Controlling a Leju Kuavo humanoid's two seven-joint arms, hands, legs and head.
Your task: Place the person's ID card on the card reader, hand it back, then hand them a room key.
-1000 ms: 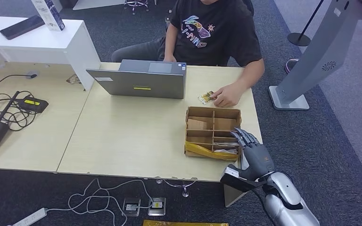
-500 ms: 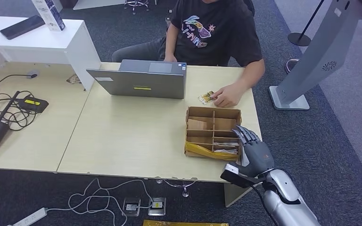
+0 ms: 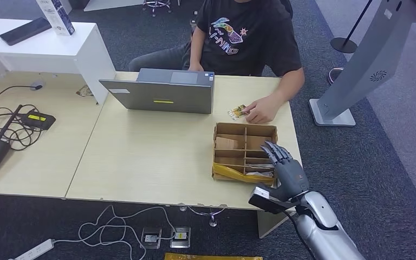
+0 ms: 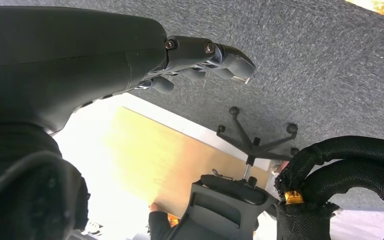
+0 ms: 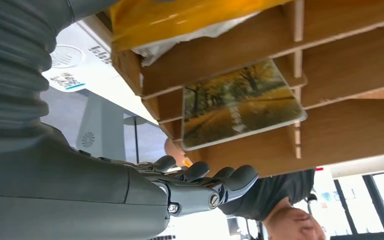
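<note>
A person sits at the far side of the table, and their hand (image 3: 260, 113) rests on a small picture card (image 3: 237, 111) lying on the tabletop. Just in front of it stands a cardboard box (image 3: 245, 127) split into compartments. My right hand (image 3: 285, 168) hovers at the box's near right corner with fingers spread and nothing in it. In the right wrist view, my right hand (image 5: 200, 186) is close to a card with an autumn tree picture (image 5: 240, 102) standing upright in a compartment of the box (image 5: 340, 125). My left hand (image 4: 200, 55) hangs over the carpet, holding nothing.
A grey laptop (image 3: 162, 96) stands open at the table's far edge. Yellow wrapping (image 3: 233, 173) lies along the box's near side. Black devices and cables (image 3: 8, 127) sit on the left table. A grey kiosk stand (image 3: 352, 81) rises on the right.
My right hand has shifted slightly left and forward, closer over the box's near right corner. The person's hand and the card have stayed put.
</note>
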